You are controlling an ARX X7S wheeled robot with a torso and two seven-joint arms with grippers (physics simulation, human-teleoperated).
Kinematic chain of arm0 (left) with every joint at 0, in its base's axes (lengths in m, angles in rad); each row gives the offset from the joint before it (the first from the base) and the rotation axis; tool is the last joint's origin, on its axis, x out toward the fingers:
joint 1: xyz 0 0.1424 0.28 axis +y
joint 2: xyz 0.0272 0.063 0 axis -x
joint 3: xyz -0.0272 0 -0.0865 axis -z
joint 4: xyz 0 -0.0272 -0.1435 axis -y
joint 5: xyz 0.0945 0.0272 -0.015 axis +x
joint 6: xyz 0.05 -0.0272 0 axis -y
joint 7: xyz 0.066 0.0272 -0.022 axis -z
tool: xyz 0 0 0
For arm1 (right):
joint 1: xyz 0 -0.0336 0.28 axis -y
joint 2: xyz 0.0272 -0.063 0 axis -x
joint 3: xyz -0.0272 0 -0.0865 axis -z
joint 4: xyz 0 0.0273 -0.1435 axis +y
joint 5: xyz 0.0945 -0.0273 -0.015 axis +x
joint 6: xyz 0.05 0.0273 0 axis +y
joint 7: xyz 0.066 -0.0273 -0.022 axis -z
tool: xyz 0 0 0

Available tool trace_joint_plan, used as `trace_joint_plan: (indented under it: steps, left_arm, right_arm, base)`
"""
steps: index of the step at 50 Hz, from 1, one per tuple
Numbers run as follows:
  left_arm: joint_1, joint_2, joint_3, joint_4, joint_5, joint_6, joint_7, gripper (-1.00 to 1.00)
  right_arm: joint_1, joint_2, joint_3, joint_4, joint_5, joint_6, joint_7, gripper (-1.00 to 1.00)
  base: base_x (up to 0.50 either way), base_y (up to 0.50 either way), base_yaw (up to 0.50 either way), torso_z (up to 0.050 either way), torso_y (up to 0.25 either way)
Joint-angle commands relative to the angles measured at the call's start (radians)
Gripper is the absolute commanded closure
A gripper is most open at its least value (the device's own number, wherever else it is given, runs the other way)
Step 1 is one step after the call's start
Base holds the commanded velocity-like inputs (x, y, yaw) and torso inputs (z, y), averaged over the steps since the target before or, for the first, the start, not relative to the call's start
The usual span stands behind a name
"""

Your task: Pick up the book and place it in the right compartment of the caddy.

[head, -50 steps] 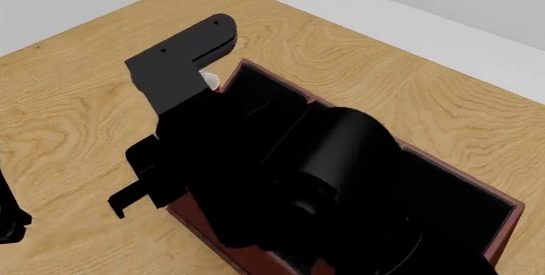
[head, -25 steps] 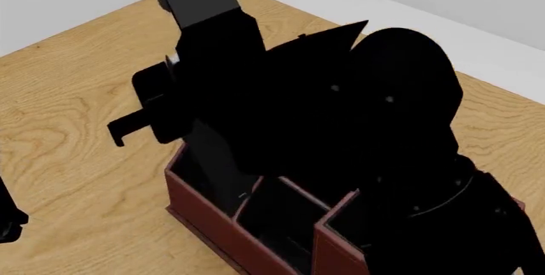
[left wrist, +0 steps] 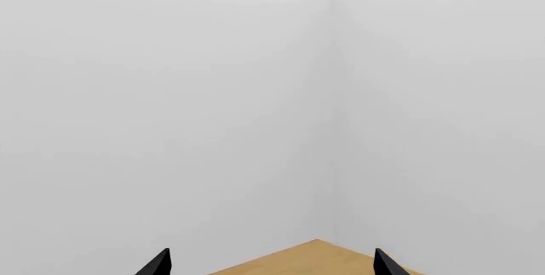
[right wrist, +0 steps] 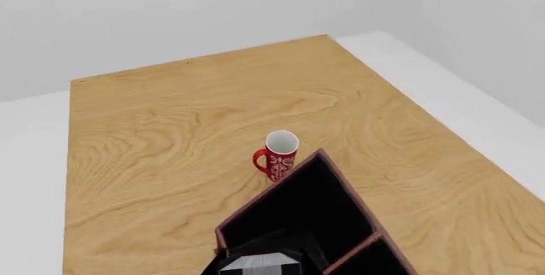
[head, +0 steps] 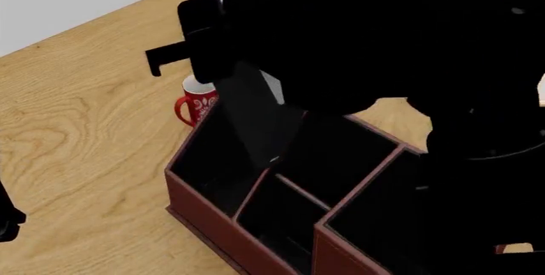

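Observation:
The reddish-brown caddy [head: 204, 214] stands on the wooden table, its black-lined wells open to the head view. The right compartment [head: 336, 256] shows its taller front wall, left rim and part of its dark well; my right arm covers the rest. My right gripper [head: 234, 58] hangs above the caddy, shut on the book [head: 255, 122]. The book is a dark slab tilting down, with its lower end over the dividers by the long low compartment. The book's pale page edge [right wrist: 255, 263] fills the bottom of the right wrist view, above the caddy [right wrist: 315, 205]. My left gripper [left wrist: 270, 266] is open, pointing at a table corner and white walls.
A red mug with a white pattern [head: 198, 106] stands just beyond the caddy's far end, also seen in the right wrist view as the mug [right wrist: 277, 155]. Bare wooden table [head: 76, 115] spreads to the left. The left arm [head: 7, 221] sits at the near left edge.
My right arm has risen and swung away from me with the book, lifting off the caddy. The caddy's compartments and the red mug have come into sight.

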Motion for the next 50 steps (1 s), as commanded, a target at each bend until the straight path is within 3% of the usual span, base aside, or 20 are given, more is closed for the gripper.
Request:
trace_joint_plan:
  steps: [1,13,27,50]
  left_arm:
    - [0.000,-0.003,-0.001,0.000,-0.003,0.003,-0.003,-1.00]
    - [0.005,-0.007,-0.013,0.004,-0.016,0.005,-0.006,-1.00]
    - [0.002,-0.010,-0.015,0.001,-0.024,0.003,-0.009,-1.00]
    - [0.007,-0.014,-0.026,0.004,-0.047,0.004,-0.013,-1.00]
  right_arm:
    - [0.044,0.041,0.080,0.014,0.110,0.067,0.187,1.00]
    - [0.095,0.125,0.115,0.024,0.400,0.062,0.500,1.00]
    - [0.119,0.241,0.010,0.033,0.661,0.006,0.744,1.00]
    - [0.204,0.467,-0.313,-0.145,0.899,-0.258,0.783,1.00]
  base:
    - [0.00,0.00,0.00,0.000,0.000]
    - [0.00,0.00,0.00,0.000,0.001]
    - [0.00,0.00,0.00,0.001,0.001]
    - [0.00,0.00,0.00,0.000,0.001]
